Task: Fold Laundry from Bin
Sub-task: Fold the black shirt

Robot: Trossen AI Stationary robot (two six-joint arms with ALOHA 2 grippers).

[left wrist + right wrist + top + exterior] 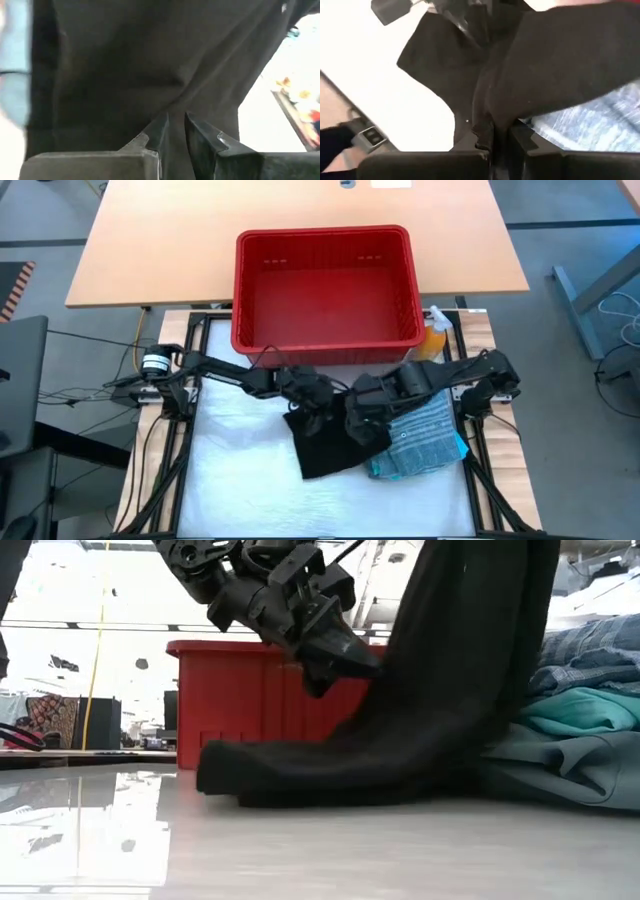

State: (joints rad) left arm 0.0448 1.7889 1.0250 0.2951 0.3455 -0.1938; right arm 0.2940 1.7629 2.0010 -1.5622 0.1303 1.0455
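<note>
I am pinching the black garment (322, 448) in my right claw (499, 129), lifting it so it hangs open for folding, the emptied bin (325, 280) beyond them.

High view looks straight down, far off, taking in the whole table with the red bin (325, 290) at its far side. Low view sits at table-top height on the near side, facing level toward the bin (250, 700), very near the black garment (430, 720). Left wrist view looks past its own fingers (155, 135), nearly touching the black garment (140, 65). Right wrist view is equally near it (545, 65). All four share that garment (325, 442), just in front of the bin.
</note>
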